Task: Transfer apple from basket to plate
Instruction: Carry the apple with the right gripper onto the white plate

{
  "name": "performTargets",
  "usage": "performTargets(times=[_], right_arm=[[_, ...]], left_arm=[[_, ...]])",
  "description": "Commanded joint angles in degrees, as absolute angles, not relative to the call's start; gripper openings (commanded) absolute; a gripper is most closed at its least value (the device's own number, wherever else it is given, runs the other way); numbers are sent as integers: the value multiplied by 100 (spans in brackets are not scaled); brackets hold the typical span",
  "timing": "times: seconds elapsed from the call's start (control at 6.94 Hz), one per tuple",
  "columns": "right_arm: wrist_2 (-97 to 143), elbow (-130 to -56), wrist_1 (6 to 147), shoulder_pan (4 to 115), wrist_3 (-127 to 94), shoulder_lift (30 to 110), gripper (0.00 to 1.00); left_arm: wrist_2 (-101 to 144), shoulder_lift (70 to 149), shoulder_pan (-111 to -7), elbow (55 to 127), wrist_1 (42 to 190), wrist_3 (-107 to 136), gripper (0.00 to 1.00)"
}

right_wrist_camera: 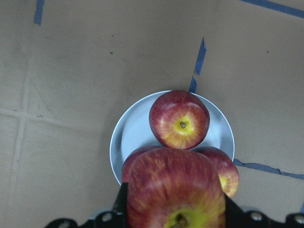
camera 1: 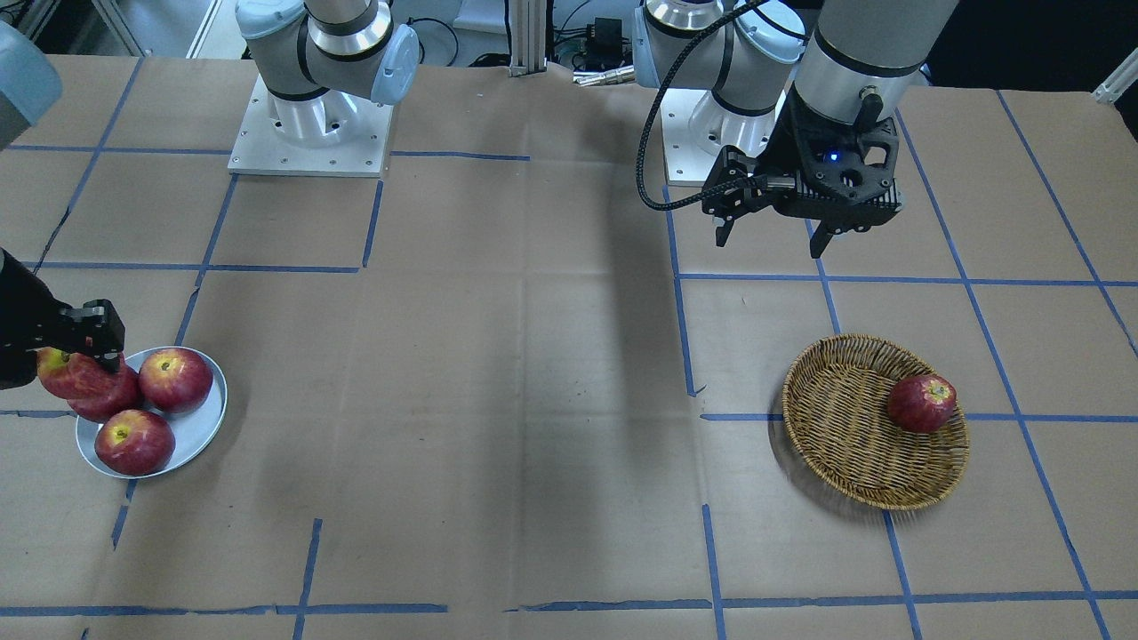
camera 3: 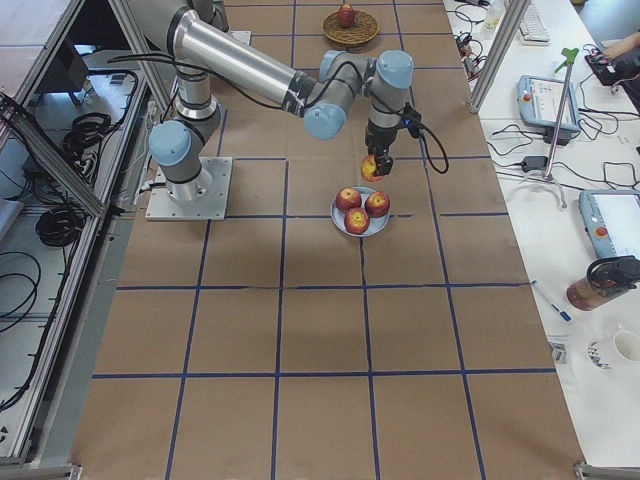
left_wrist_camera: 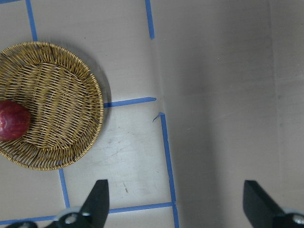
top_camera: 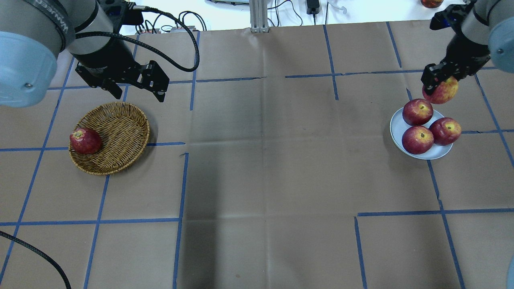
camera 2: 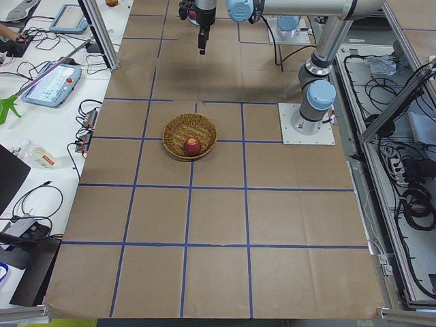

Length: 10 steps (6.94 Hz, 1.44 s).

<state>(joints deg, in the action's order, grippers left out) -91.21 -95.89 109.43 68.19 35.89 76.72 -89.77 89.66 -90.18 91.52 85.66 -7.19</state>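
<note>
My right gripper (top_camera: pixel 439 82) is shut on the apple (top_camera: pixel 441 91), pinkish-red and streaked, with a yellow patch at the stem. It holds the apple just above the far edge of the pale grey-blue plate (top_camera: pixel 397 124). In the right wrist view the apple (right_wrist_camera: pixel 175 190) fills the bottom, above the plate (right_wrist_camera: pixel 130 137). Three red apples (top_camera: pixel 417 139) lie on the plate. My left gripper (top_camera: pixel 139 96) is open and empty, raised beyond the wicker basket (top_camera: pixel 120 132). The basket holds one darker red apple (top_camera: pixel 85 141).
Brown paper with blue tape lines covers the table. The two arm bases (camera 1: pixel 311 124) stand at its robot-side edge. The basket (camera 1: pixel 836 418) and the plate (camera 1: pixel 200 431) sit far apart at opposite ends.
</note>
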Motion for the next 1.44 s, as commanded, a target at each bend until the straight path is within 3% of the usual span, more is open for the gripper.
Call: performTargets(times=[0.0, 0.86, 1.01, 1.15, 1.3], right_arm=[[-9061, -10140, 11589, 6618, 3876, 7524, 52], [-9132, -10380, 11672, 6609, 3841, 7392, 56], [-9114, -10354, 11681, 6609, 3841, 7400, 81], [-9149, -10310, 11698, 6609, 3850, 7400, 100], [-9141, -10266, 11698, 6618, 3858, 7426, 100]], left_arm=[[-8982, 8991, -9018, 9149, 8569, -703, 100], [-8982, 8991, -9018, 9149, 8569, -694, 100], [-8982, 8991, -9018, 9149, 8569, -703, 100], [-8965, 8983, -9018, 9158, 8569, -694, 100], [-8965, 8974, -9018, 9158, 8569, -694, 100]])
